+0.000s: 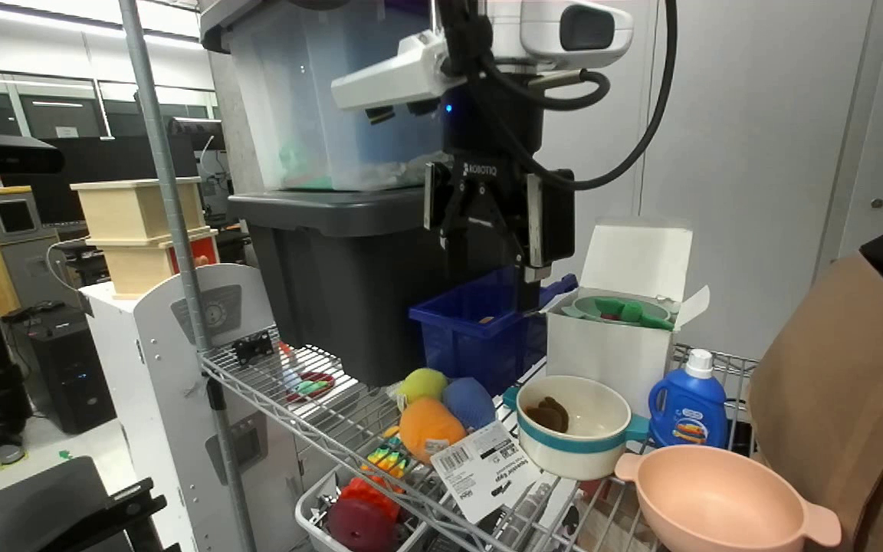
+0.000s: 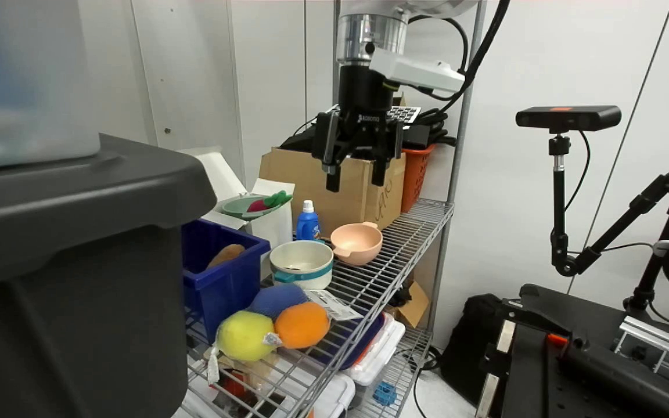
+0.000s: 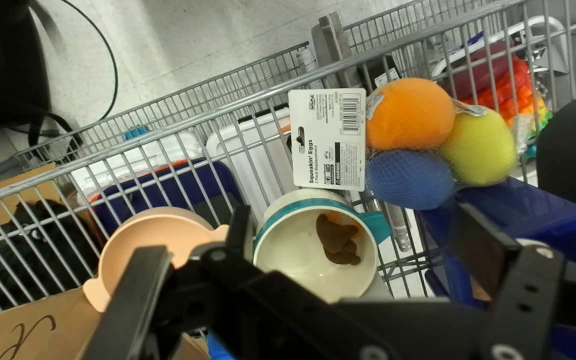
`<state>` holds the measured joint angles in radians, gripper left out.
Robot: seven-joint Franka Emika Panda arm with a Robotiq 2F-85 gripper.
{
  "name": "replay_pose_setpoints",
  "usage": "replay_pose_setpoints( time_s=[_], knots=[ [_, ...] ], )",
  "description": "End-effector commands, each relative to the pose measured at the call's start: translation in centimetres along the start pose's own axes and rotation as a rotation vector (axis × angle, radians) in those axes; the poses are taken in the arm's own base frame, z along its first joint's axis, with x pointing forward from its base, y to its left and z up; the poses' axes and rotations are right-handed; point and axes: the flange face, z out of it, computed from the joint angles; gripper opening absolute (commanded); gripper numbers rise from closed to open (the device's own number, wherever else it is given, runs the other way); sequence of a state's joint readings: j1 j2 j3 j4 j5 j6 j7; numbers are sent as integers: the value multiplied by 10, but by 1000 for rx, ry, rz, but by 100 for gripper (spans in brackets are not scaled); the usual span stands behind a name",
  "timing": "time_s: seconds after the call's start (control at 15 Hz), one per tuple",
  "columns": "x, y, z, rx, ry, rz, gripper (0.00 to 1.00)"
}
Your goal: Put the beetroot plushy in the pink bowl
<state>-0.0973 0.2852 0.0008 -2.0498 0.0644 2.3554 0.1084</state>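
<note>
1. Hand (image 2: 356,179) hanging high over the wire bench (image 2: 410,235), pointing down, well apart from everything resting there.
2. Around it, lower down: the beetroot plushy (image 2: 260,204) sits in a pale green bowl (image 2: 236,205), itself set in the open mouth of a white box (image 1: 602,353). Its green leaves (image 2: 277,198) poke past the bowl's rim in both exterior views.
3. Beside that bowl the box's lid (image 1: 637,261) stands up, and a flap (image 1: 693,307) juts out at one side; a dark blue bin (image 1: 449,349) is just beside the box, with something brown (image 2: 227,255) inside, partly hidden.
4. Upright on the bench, the pink bowl (image 1: 725,498) stands near a blue bottle (image 1: 688,406) and a large cardboard box (image 2: 343,206).
5. White bowl (image 1: 576,463) with a teal band: between the pink bowl and the blue bin; a brown plush (image 3: 338,240) lies in it.
6. Near it, an orange ball (image 3: 410,114), a yellow ball (image 3: 480,147) and a blue ball (image 3: 408,177) share one net; a card (image 3: 328,140) against them reads "Squeakin' Eggs".
7. Large dark tote (image 2: 79,325) fills the left of an exterior view, covering part of the bench.
8. Hand again: fingers (image 2: 333,179) spread wide, open air between them, touching none of the things; in the wrist view the white bowl shows between them.
</note>
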Motion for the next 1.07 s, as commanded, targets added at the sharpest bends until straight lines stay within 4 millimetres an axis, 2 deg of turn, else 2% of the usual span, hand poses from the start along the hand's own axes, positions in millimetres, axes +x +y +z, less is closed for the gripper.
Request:
replay_pose_setpoints(
  time_s=[0.0,0.73,0.8,0.87,1.0],
  knots=[
    [0,0,0,0,-1,0,100],
    [0,0,0,0,-1,0,100],
    [0,-3,-8,-8,49,1,100],
    [1,0,-1,-1,9,0,100],
    [2,-2,-2,0,24,-3,100]
  ],
)
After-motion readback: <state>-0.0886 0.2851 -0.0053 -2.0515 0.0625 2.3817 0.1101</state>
